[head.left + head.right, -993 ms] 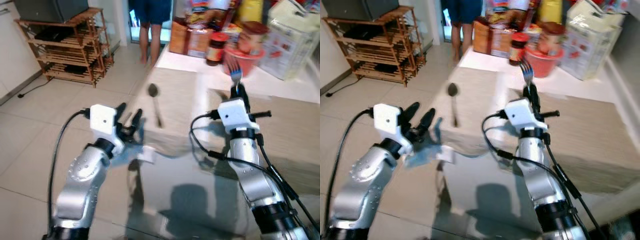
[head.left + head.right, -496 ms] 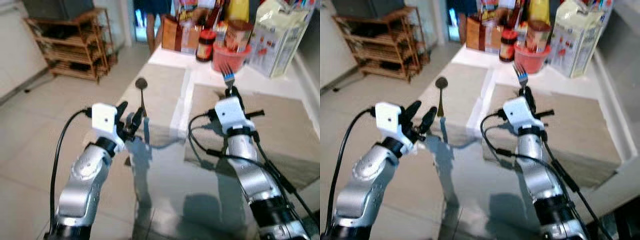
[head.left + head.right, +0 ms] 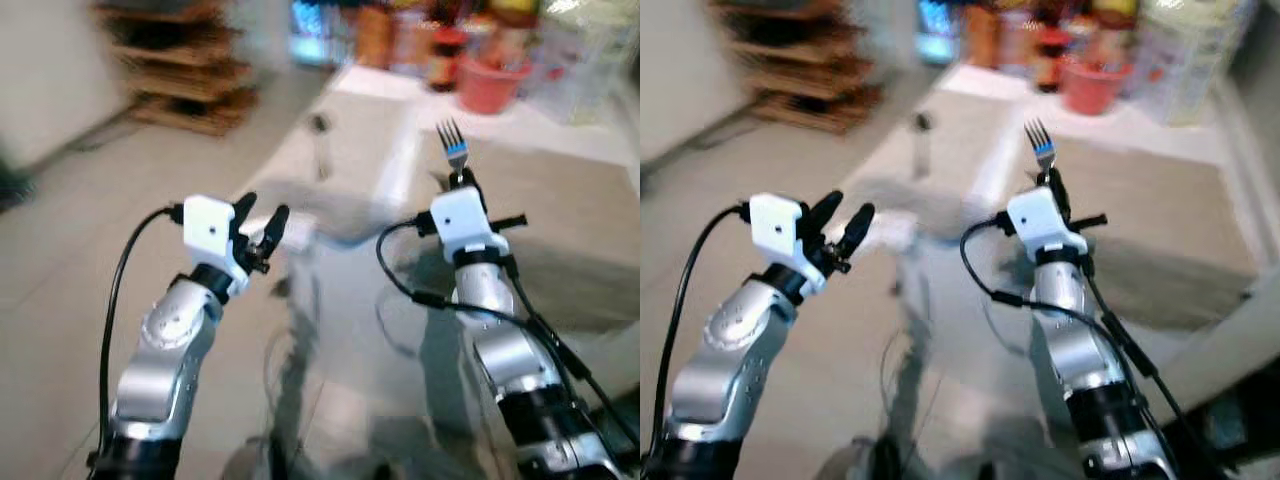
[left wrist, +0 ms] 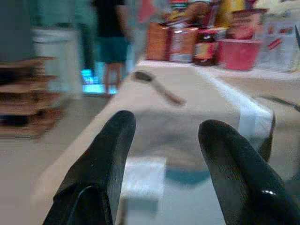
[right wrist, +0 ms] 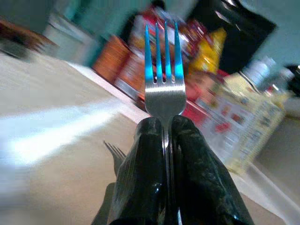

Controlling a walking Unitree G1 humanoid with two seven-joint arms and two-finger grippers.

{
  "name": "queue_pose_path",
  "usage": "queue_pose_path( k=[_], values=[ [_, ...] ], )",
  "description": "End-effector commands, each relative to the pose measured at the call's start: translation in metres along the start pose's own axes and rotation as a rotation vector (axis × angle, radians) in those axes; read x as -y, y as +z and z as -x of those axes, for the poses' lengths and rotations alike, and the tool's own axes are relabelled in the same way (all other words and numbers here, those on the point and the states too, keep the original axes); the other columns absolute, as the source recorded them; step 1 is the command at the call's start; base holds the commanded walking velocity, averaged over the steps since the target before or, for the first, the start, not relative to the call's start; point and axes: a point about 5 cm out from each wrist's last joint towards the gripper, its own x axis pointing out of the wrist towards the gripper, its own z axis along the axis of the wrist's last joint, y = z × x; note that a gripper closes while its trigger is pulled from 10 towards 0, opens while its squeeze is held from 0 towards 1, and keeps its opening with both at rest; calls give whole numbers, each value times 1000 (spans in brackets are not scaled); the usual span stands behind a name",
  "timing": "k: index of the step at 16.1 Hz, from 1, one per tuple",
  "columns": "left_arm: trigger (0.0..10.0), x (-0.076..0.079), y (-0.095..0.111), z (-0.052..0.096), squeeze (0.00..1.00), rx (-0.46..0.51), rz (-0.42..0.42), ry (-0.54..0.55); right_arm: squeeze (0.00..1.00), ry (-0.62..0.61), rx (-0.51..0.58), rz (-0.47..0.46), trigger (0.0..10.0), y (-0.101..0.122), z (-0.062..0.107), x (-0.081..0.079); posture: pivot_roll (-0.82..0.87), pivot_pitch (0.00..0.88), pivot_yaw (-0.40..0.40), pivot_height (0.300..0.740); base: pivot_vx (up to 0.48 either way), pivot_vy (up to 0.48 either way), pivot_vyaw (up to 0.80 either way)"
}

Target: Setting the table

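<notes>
Above table [image 3: 560, 200]: 1 fork [image 5: 164, 89].

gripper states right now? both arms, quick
Left gripper: open, holding nothing.
Right gripper: closed on the fork, tines pointing up.

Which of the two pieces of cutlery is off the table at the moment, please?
The fork: the right gripper is shut on its handle, tines pointing up. The spoon lies flat on the far placemat, beyond the open left gripper.
</notes>
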Motion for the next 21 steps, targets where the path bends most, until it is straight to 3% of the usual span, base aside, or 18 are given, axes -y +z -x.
queue_pose_path(
  k=[1,3,8,12,21],
  values=[
    [10000,2,1,-1,0,2,-23,-17,0,14,11,-6,0,2,-1,0,10,0,4,740,0,0,0],
    [10000,4,0,-1,0,0,-22,-31,0,24,14,-9,0,2,-1,0,10,0,6,740,0,0,0],
    [10000,3,1,-2,0,6,-9,-55,0,63,44,-11,0,8,-3,-3,9,0,9,740,0,-469,0],
    [10000,4,1,-3,0,7,-8,-61,0,58,65,-15,0,10,-3,-3,9,0,7,740,0,-437,-552],
    [10000,12,-7,-8,0,-25,-24,-41,0,92,104,-5,0,12,-3,-5,2,0,11,740,305,-364,0]
  ],
)
